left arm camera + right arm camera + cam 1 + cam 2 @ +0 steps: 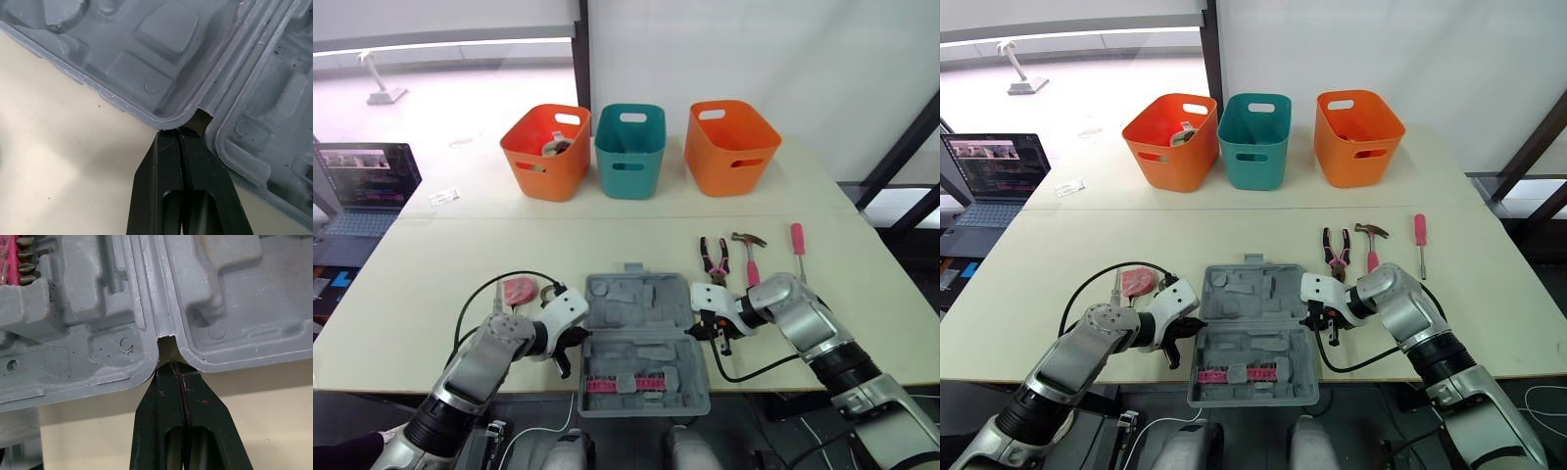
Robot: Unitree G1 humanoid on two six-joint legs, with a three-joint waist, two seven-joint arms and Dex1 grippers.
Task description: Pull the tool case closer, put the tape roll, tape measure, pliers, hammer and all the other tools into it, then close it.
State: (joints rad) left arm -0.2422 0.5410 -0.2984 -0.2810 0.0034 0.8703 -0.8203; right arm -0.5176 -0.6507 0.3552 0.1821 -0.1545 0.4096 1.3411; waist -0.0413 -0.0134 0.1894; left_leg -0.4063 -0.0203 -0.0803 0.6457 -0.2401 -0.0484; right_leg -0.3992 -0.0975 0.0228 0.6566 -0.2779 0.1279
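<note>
Pale table [440, 294] against a white wall. Laptop [362, 186] open off the far left edge. Along the far side, three bins in a row: left orange bin [546, 162] with something inside that I cannot identify, teal bin [628, 162], right orange bin [732, 157].

Near left: small pink tool [519, 290] on the table, type unclear.

My left claw [180, 132] has its fingers pressed together, holding nothing, with the tips set against the notch at the left end of the case's hinge.

Grey tool case [646, 294] lies open and flat at the near middle, directly in front of me. Its two halves lie one beyond the other, so the open whole runs near to far and the hinge line runs left to right. Handle [632, 268] points away from me. Row of pink bits [625, 384] sits in the near half; the other pockets look bare.

My right claw [172, 366] mirrors the left: fingers together, gripping nothing, tips at the right hinge notch.

Right of the case, three tools side by side, all lying near to far: pliers [714, 257] with handles spread at the far end, hammer [749, 257] with head far, screwdriver [797, 250] with pink grip far.
</note>
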